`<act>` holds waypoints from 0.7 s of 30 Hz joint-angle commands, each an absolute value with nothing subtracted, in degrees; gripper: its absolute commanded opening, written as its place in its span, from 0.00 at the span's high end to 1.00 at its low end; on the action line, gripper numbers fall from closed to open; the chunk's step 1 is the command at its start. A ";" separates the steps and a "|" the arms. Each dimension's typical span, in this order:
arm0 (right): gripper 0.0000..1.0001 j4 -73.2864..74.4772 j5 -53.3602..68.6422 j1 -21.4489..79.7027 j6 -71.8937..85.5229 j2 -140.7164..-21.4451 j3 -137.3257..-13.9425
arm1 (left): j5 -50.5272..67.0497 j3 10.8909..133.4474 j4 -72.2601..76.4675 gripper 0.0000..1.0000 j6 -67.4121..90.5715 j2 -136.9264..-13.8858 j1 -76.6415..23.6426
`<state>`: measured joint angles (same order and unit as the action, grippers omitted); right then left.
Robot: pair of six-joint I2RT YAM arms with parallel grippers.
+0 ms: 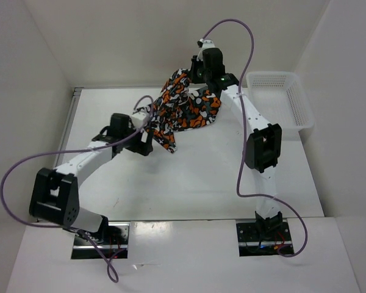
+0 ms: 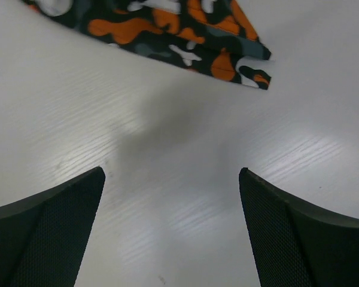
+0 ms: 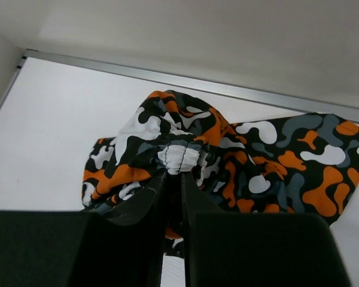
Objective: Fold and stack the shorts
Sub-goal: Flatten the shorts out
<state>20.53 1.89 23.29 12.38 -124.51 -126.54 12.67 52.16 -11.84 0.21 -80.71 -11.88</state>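
I see the camouflage shorts (image 1: 186, 107) bunched at the far middle of the white table (image 1: 195, 183). One end is raised by my right gripper (image 3: 173, 179), its jaws pinched on a gathered fold, possibly the waistband. My left gripper (image 2: 172, 174) hangs spread wide over bare table, with a hem corner just beyond it. The fabric looks light, limp and drapey. I judge the hem corners and waistband the best places to grip.

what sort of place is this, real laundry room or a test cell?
Probably a lab test cell, not a home: a white table boxed in by plain white walls, the left arm and right arm bolted at its near edge, with the shorts and a white mesh basket as props.
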 commanded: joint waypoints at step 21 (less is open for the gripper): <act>1.00 17.84 0.53 21.28 8.09 -122.44 -125.60 | -0.53 61.44 11.98 0.13 0.00 -110.21 -31.73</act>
